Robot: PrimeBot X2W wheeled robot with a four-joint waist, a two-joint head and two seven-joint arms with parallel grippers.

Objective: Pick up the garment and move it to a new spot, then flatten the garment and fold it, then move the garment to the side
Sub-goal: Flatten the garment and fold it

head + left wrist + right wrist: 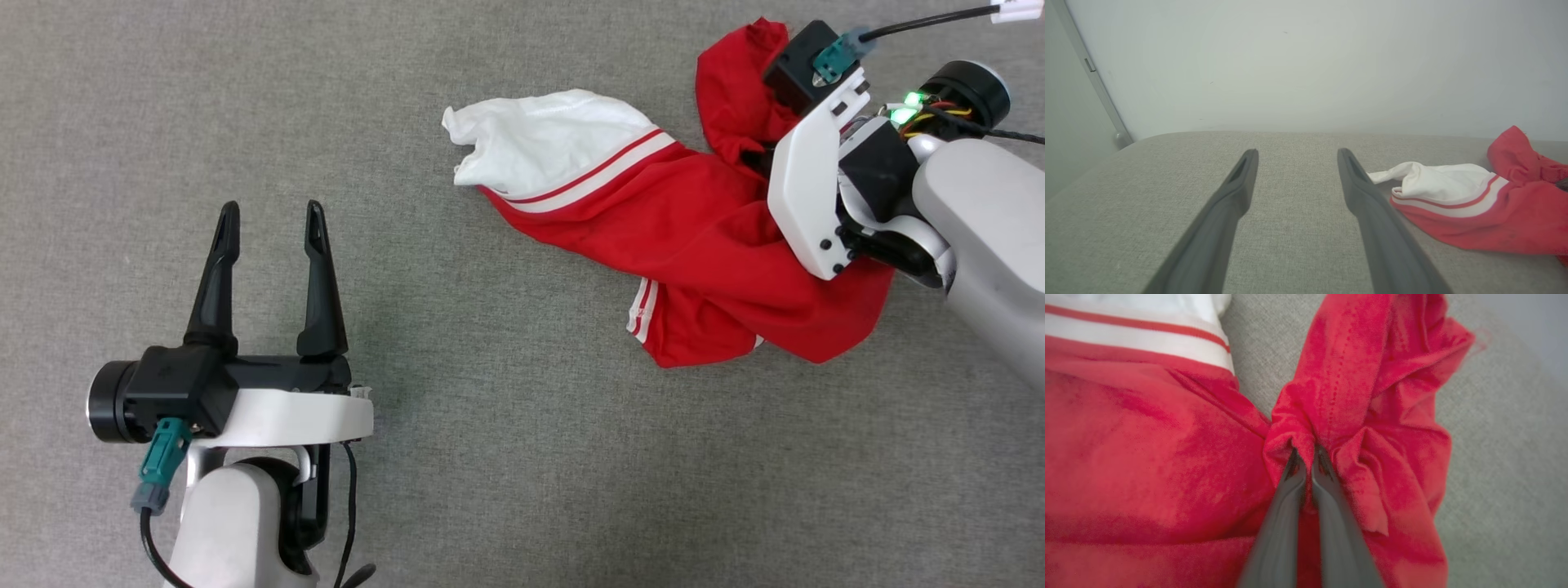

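my right gripper [1305, 451] is clamped on a bunched fold of the garment [694, 237]. the two dark fingers are almost together, with red cloth puckered around their tips. the garment lies crumpled on the grey fabric surface [490, 457], at the upper right of the head view, partly under my right wrist. its red body stretches out toward my left, and one white sleeve [539, 139] with red-and-white striped trim [604, 175] is spread flat at the far end of it. a second bit of striped trim peeks out at the lower edge of the heap. i cannot see any lettering from here. my left gripper [271, 211] sits at the lower left of the head view, well apart from the garment, its fingers spread wide with nothing between them. it points across the bare surface toward a pale wall [1306, 61].
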